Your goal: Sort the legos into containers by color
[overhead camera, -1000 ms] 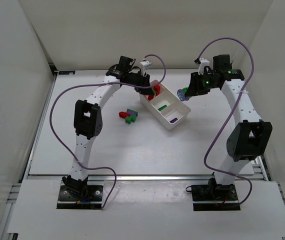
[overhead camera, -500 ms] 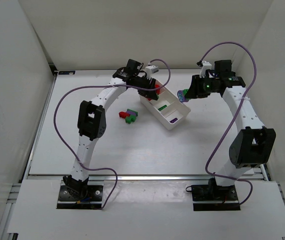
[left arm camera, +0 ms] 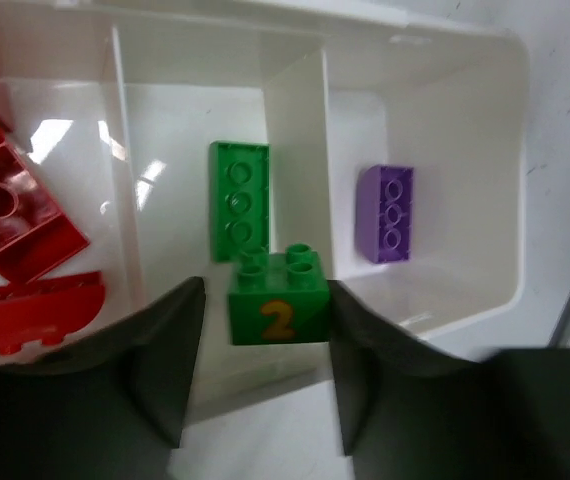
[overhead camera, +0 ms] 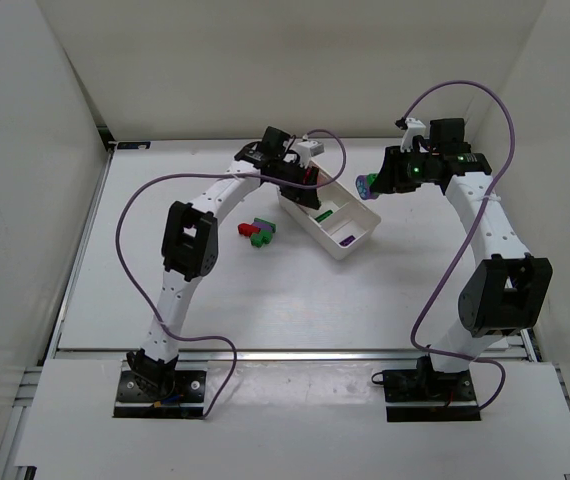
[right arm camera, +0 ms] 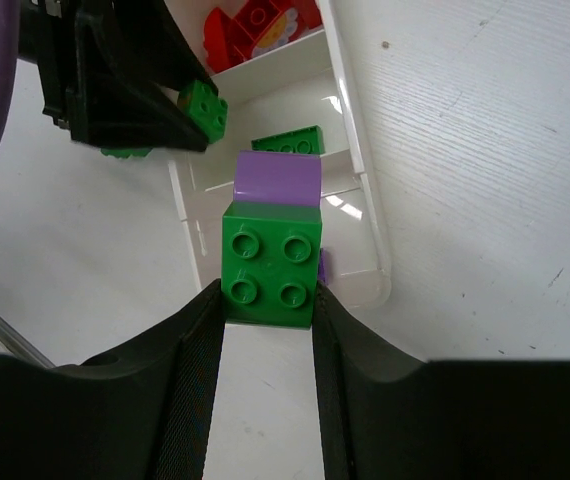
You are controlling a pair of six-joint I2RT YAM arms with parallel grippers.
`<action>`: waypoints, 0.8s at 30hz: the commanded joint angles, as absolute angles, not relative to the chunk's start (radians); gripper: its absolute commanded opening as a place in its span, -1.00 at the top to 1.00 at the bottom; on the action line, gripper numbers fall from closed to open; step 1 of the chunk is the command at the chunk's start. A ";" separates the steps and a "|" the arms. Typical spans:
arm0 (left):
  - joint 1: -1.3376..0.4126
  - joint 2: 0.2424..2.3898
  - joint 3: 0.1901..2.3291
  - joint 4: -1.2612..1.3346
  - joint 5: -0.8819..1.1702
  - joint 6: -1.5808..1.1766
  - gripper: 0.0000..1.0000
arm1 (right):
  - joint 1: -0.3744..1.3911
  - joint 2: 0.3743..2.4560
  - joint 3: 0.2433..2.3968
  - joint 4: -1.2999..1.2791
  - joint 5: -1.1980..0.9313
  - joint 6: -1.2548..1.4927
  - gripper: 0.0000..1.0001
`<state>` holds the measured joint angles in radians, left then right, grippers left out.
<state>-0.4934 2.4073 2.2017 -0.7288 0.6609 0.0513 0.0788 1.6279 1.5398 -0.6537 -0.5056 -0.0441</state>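
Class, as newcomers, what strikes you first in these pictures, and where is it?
The left gripper is just releasing a green brick marked 2 over the middle of the white tray. The right gripper holds a green-and-purple stack near the tray's purple end. Red bricks lie in the other end.

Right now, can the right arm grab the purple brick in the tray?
Probably not. The right gripper is shut on a green-and-purple stack, so its jaws are full. The purple brick lies uncovered in the end compartment of the tray, though the left gripper, just releasing a green brick, hovers beside it.
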 commanded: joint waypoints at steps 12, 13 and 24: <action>-0.489 2.292 2.236 -0.652 0.658 -0.076 -0.99 | 0.083 1.591 1.548 -0.617 -0.549 -0.060 1.00; -0.480 2.281 2.253 -0.643 0.679 -0.092 -0.99 | 0.083 1.591 1.549 -0.615 -0.561 -0.060 1.00; -0.350 2.065 1.707 0.426 1.408 -1.054 -0.99 | 0.055 1.638 1.540 -0.457 -0.976 0.109 1.00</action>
<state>-0.4019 2.1437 1.8603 -0.2268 1.0954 -0.4637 0.0662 1.6299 1.5398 -0.5880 -0.7639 0.0090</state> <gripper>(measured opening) 0.991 0.413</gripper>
